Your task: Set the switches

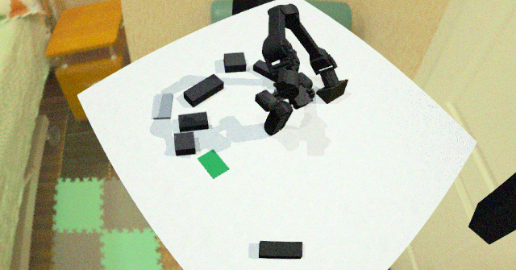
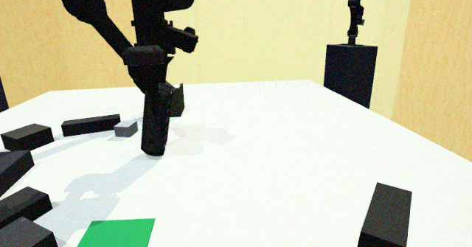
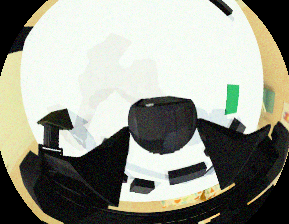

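Observation:
In the wrist view my gripper (image 3: 164, 126) is shut on a wide, dark, rounded block (image 3: 162, 131), which fills the gap between the fingertips. It looks like the controller unit; a small light mark shows near its top edge, but no switch positions or label squares can be read. In the top and exterior views the dark gripper and unit blend together above the bench (image 1: 343, 181) (image 2: 276, 166) (image 3: 195, 50). I cannot tell the fingers from the unit there, nor see any switches.
Several dark blocks, among them one long block (image 1: 203, 90) (image 3: 187, 173), lie to the left in the top view. A green square (image 1: 214, 164) (image 2: 118, 234) (image 3: 232, 99) lies near them. Another dark block (image 1: 280, 250) (image 2: 387, 211) lies far off. A small grey block (image 2: 125, 129) is left of the gripper in the exterior view.

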Robot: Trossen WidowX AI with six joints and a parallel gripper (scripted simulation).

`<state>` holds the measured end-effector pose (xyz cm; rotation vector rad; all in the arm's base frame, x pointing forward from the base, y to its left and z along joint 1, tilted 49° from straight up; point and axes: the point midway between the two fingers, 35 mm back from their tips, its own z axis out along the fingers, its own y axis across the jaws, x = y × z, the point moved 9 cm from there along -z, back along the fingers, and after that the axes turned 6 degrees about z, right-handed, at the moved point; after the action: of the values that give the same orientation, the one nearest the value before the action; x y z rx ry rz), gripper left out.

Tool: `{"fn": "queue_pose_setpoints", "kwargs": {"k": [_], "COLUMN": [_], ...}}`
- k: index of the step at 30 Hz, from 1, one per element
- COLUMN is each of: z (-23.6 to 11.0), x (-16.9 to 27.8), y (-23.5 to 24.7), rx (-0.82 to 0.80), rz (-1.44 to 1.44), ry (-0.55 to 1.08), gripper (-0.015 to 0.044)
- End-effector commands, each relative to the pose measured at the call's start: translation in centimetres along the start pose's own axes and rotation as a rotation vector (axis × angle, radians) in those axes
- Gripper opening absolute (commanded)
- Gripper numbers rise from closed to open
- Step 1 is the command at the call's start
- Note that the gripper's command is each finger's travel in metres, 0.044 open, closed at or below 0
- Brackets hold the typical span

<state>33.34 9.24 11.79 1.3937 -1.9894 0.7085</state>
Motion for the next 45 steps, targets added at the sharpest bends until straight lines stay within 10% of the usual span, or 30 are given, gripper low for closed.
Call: {"fn": "queue_pose_setpoints", "kwargs": {"k": [1,45], "z": [0.5,0.6], "x": [0.5,4.1], "y": [-0.1,-0.5], "rx": [-0.002,-0.002], "rz": [-0.009,-0.01], "ry": [0.022,0.024], "gripper": [0.0338,0.0338]}}
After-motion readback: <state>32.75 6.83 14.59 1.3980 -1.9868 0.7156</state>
